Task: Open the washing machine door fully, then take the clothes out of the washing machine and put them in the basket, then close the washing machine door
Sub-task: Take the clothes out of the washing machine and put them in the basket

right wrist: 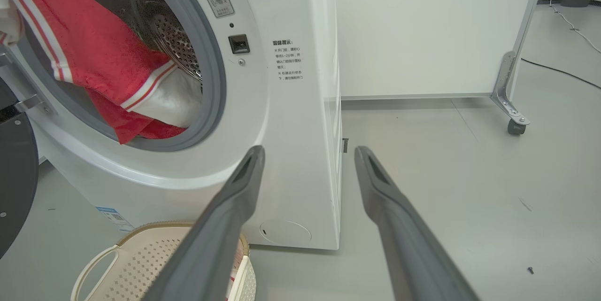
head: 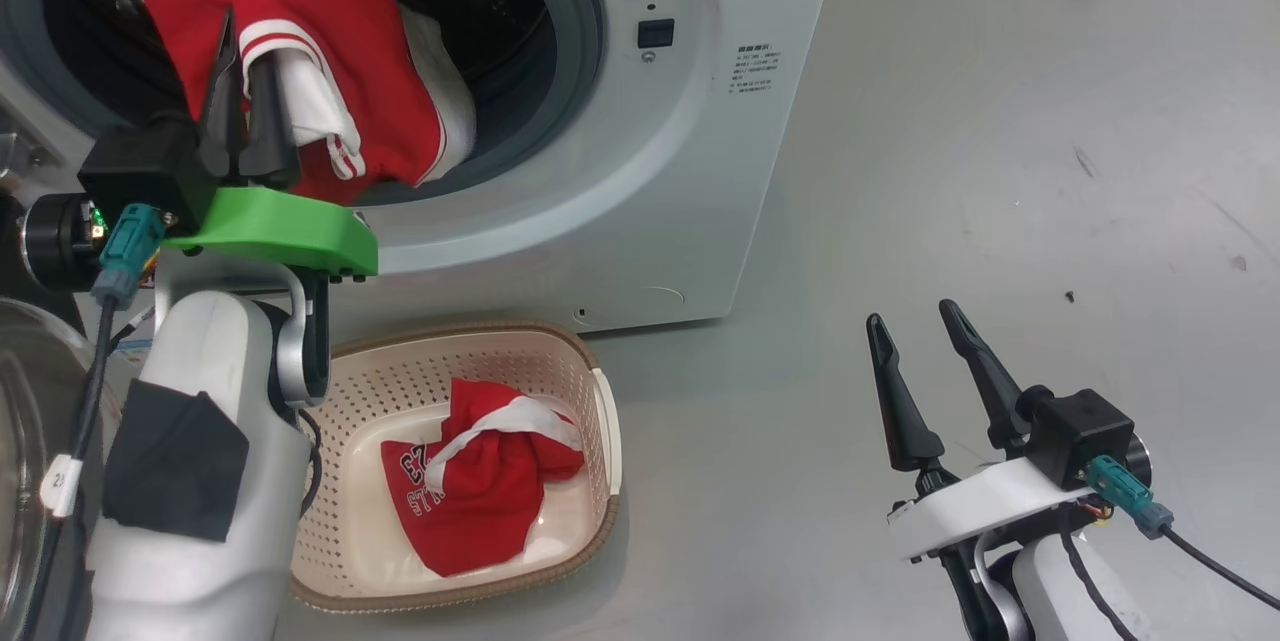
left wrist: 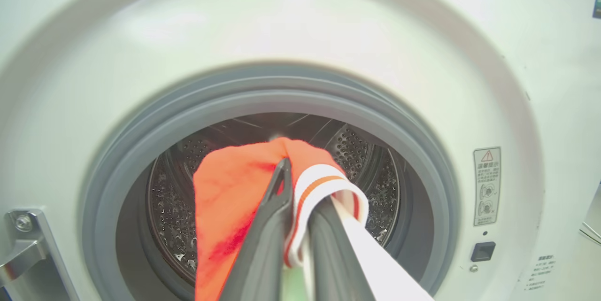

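Washing machine [head: 700, 171] at the back left, one garment [head: 340, 21] hanging out over the drum mouth, left gripper [head: 247, 41] right at it (fingers on the cloth), basket [head: 470, 329] on the floor in front, below the opening, another garment [head: 470, 491] inside it, right gripper [head: 912, 313] well apart on the right.

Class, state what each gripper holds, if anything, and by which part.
The left gripper pinches a red garment by its white-striped trim; the right gripper holds nothing.
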You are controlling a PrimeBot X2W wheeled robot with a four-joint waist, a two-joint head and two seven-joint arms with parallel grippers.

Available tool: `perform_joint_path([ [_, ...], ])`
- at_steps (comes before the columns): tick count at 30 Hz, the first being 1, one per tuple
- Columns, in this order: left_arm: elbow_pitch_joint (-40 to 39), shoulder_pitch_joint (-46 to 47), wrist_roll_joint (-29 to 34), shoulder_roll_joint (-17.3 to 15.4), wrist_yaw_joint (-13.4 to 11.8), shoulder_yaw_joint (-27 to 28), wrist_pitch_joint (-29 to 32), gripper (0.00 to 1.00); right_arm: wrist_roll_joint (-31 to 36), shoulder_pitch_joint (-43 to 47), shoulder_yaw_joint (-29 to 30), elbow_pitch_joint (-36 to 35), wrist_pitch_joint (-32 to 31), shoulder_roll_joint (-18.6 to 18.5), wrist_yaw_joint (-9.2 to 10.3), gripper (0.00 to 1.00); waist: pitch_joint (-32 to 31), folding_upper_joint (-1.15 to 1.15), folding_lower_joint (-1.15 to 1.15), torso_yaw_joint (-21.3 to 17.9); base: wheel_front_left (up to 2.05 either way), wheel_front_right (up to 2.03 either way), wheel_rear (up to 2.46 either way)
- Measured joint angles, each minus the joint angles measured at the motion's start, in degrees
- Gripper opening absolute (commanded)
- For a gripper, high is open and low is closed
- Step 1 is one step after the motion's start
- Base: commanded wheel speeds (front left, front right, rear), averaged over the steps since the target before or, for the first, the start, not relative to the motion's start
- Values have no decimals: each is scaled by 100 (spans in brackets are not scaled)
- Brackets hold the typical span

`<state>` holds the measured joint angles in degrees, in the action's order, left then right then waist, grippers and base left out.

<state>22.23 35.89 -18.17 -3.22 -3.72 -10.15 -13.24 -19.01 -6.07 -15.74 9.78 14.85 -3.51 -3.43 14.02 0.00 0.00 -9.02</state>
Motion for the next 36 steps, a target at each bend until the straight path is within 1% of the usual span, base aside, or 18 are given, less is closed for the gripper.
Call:
perform_joint_path([
  [9, -814, -329, 83, 9, -3, -110, -53, 0, 8, 250, 87, 18, 0, 4, 0, 100, -440, 0, 0, 181, 0, 0, 0],
  [16, -1513, -583, 171, 20, -60, -147, -102, 0, 57, 386, 205, -16, 0, 9, 4, 100, -631, 0, 0, 328, 0, 0, 0],
  [19, -1757, -801, 171, 24, -93, -138, -102, 0, 59, 425, 209, -23, 0, 12, 3, 100, -693, 0, 0, 377, 0, 0, 0],
  [21, -2086, -1202, 171, 27, -137, -129, -103, 0, 79, 436, 212, -58, 0, 22, 3, 100, -755, 0, 0, 410, 0, 0, 0],
  [27, -2310, -1883, 170, 35, -201, -143, -103, 0, 101, 556, 243, -86, 0, 30, 3, 100, -807, 0, 0, 459, 0, 0, 0],
  [36, -2269, -2906, 152, 35, -252, -188, 14, 0, 138, 579, 266, -224, 0, 32, 2, 100, -691, 0, 0, 518, 0, 0, 0],
])
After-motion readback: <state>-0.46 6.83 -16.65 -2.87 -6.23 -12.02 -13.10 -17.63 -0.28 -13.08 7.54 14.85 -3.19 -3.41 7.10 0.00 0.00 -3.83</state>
